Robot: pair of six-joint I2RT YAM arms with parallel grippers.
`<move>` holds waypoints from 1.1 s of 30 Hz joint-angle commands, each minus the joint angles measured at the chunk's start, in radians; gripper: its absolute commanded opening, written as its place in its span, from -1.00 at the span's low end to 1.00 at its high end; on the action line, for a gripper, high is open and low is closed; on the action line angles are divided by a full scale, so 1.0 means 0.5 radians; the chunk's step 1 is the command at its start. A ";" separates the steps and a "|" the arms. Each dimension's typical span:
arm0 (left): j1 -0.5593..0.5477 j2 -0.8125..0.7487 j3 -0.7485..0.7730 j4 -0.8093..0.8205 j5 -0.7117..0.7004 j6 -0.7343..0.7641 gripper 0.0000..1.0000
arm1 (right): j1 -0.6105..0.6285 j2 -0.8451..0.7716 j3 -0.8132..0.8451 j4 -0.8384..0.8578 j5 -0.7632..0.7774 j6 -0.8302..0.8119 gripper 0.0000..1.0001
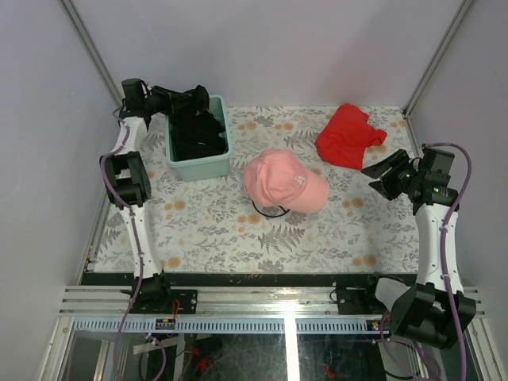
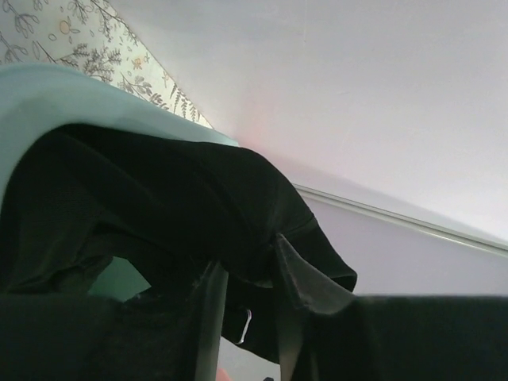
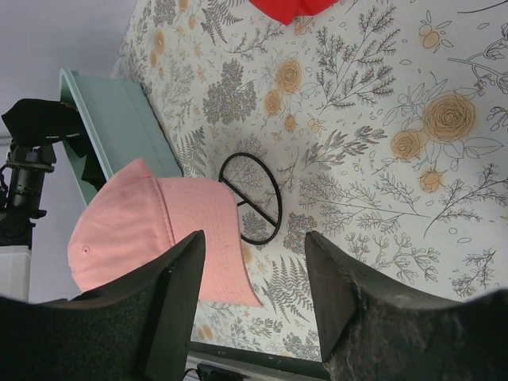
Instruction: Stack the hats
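Floral table [image 1: 206, 230], mint tub [image 1: 200, 167] of black caps [image 1: 197, 131], left fingers [image 2: 429, 341] unclear if gripping, right fingers [image 3: 159, 317] apart.

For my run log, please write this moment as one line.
left pincer: at black hat in tub, grip unclear | right pincer: open, empty | pink hat: on black wire stand

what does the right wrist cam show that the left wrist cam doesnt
Only the right wrist view: the pink cap resting on a black wire stand, the stand's round base below it, a corner of the red cloth, and the right gripper, open with nothing between its fingers. Only the left wrist view: dark cap fabric up close, rising above the tub's rim, and a wall rail behind. Both: the mint-green tub and the floral table cover.
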 commanded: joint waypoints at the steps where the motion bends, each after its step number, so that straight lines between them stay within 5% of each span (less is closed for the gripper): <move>1: -0.025 -0.028 0.066 -0.016 0.049 -0.022 -0.63 | 0.009 -0.051 0.007 0.001 -0.022 -0.009 0.19; 5: -0.029 -0.119 -0.027 0.067 0.072 -0.056 -1.00 | 0.010 -0.050 -0.007 0.014 -0.038 -0.014 0.18; 19: -0.048 -0.709 -0.525 1.050 0.215 -0.831 -1.00 | 0.010 0.030 0.360 0.351 -0.404 0.027 0.16; 29: -0.198 -0.947 -0.339 1.374 0.361 -1.348 -1.00 | 0.335 0.390 0.795 0.934 -0.898 0.613 0.20; 33: -0.273 -0.999 -0.280 1.681 0.408 -1.664 -1.00 | 0.548 0.473 0.677 1.485 -1.040 1.206 0.24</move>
